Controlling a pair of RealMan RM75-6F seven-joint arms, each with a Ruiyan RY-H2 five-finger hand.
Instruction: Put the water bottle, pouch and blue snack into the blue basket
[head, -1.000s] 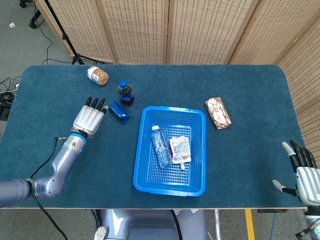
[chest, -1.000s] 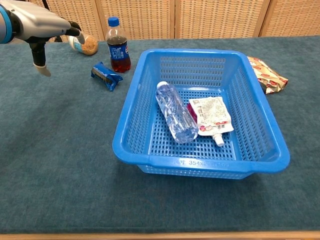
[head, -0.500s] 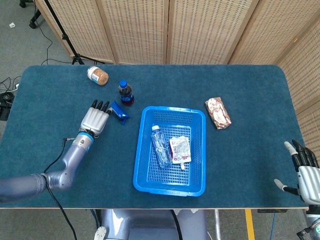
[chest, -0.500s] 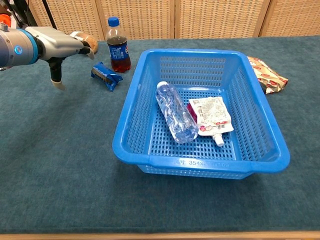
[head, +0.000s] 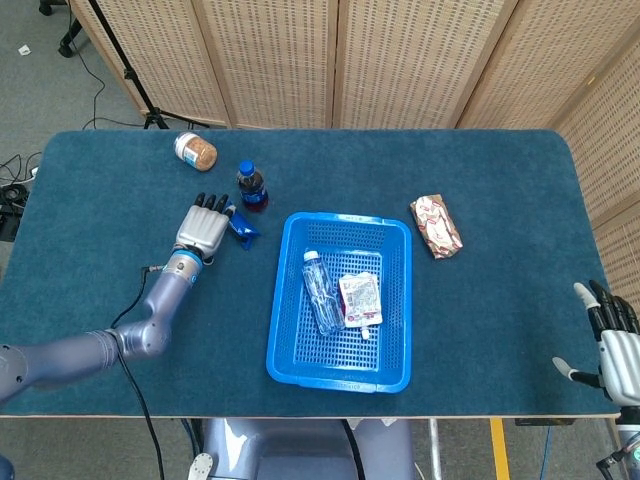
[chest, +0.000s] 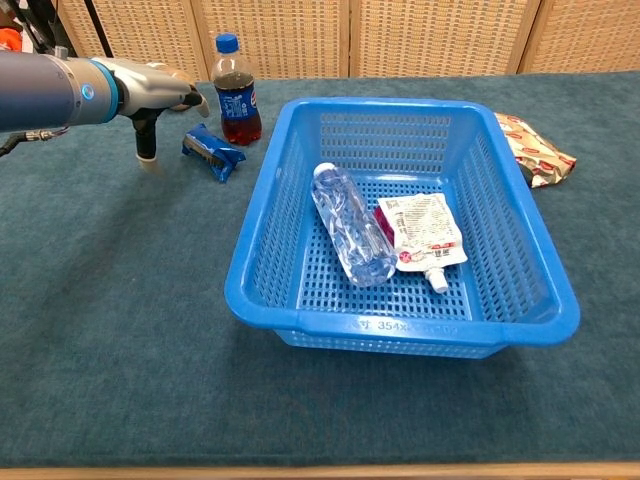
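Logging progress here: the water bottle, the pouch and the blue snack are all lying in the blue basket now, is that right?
Not quite. Only the water bottle and pouch lie in the blue basket. The chest view shows the blue snack on the table outside it, beside the left hand.

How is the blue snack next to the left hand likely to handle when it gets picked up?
The blue snack looks like a small crimped wrapper, so probably light and somewhat crushable under the fingers of the left hand. It lies flat and low on the table, so getting fingers beneath it may be awkward. Its flat shape makes rolling unlikely, though the glossy film could slip.
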